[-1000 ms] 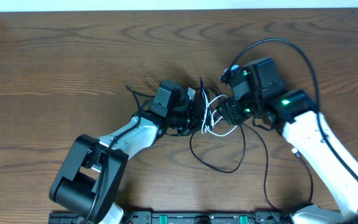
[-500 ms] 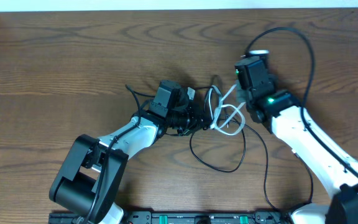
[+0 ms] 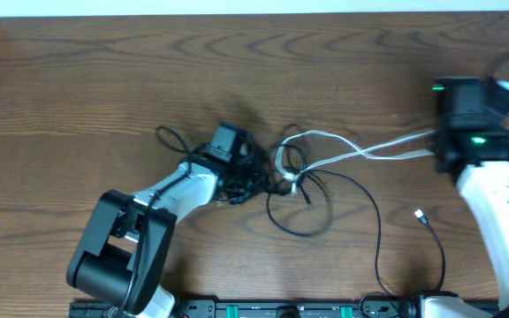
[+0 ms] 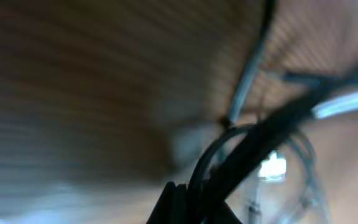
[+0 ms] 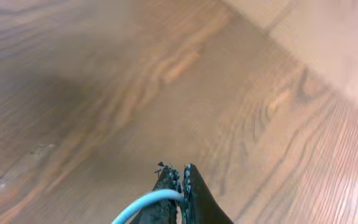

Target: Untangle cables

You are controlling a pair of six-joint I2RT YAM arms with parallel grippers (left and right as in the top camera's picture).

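The cables lie tangled at mid-table. A knot of black cables (image 3: 253, 181) sits in my left gripper (image 3: 244, 175), which is shut on it. In the blurred left wrist view the black cables (image 4: 253, 140) rise straight out of the closed left gripper (image 4: 194, 196). The white cable (image 3: 369, 146) runs taut from the knot to my right gripper (image 3: 440, 146) at the far right. The right wrist view shows the right gripper (image 5: 182, 177) shut on the white cable (image 5: 145, 205), above bare wood.
A loose black cable loop (image 3: 300, 221) lies in front of the knot. One strand trails on towards the table's front edge. A small plug end (image 3: 421, 215) lies beside the right arm (image 3: 502, 221). The left arm's base (image 3: 117, 252) stands at the front left.
My right gripper shut on the white cable and drew it far to the right, stretching it out of the knot. The left gripper and black bundle shifted slightly left.
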